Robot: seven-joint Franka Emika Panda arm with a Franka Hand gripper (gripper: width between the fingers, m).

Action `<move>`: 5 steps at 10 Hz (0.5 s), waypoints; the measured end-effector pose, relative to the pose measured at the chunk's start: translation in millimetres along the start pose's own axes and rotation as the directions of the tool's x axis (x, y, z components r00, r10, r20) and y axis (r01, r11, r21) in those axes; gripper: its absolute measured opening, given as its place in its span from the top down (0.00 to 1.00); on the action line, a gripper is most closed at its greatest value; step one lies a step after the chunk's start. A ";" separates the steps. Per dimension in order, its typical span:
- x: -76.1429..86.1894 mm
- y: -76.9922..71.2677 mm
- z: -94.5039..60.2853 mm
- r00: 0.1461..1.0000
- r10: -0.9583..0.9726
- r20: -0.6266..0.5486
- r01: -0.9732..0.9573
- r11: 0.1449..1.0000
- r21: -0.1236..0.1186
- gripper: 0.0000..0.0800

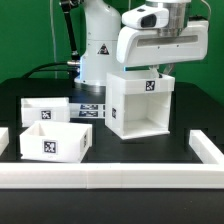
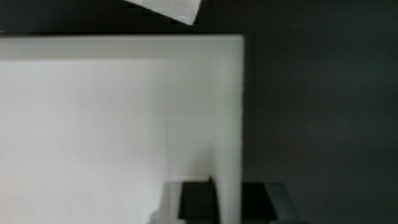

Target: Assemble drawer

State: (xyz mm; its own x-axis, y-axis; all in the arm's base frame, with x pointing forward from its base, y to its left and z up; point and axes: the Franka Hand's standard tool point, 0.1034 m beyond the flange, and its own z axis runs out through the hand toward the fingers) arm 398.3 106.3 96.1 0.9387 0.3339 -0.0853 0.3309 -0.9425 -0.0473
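Observation:
The drawer's white cube-shaped casing (image 1: 140,102) stands on the black table at the centre right, open side toward the front, with a tag on its upper front. My gripper (image 1: 165,69) comes down on its top right edge. In the wrist view the casing's thin side wall (image 2: 228,110) runs between my two dark fingers (image 2: 194,203), which press on it from both sides; my gripper (image 2: 228,192) is shut on that wall. Two shallow white trays stand at the exterior view's left, one behind (image 1: 45,108) and one in front (image 1: 52,141), each with a tag.
The marker board (image 1: 91,108) lies flat behind the trays at the robot's base. Long low white border bars run along the front (image 1: 100,178) and the right (image 1: 206,150). A white corner (image 2: 173,9) shows past the casing in the wrist view.

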 end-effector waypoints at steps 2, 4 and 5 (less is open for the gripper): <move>0.0 0.0 0.0 1.000 0.000 0.000 0.000 1.000 0.000 0.95; 0.0 0.0 0.0 1.000 0.000 0.000 0.000 1.000 0.000 0.95; 1.4 1.9 -0.6 1.000 0.003 0.001 -0.003 1.000 0.001 0.95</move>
State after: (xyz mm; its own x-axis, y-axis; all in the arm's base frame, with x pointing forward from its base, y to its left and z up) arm 400.3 105.0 96.5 0.9397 0.3310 -0.0859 0.3280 -0.9435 -0.0479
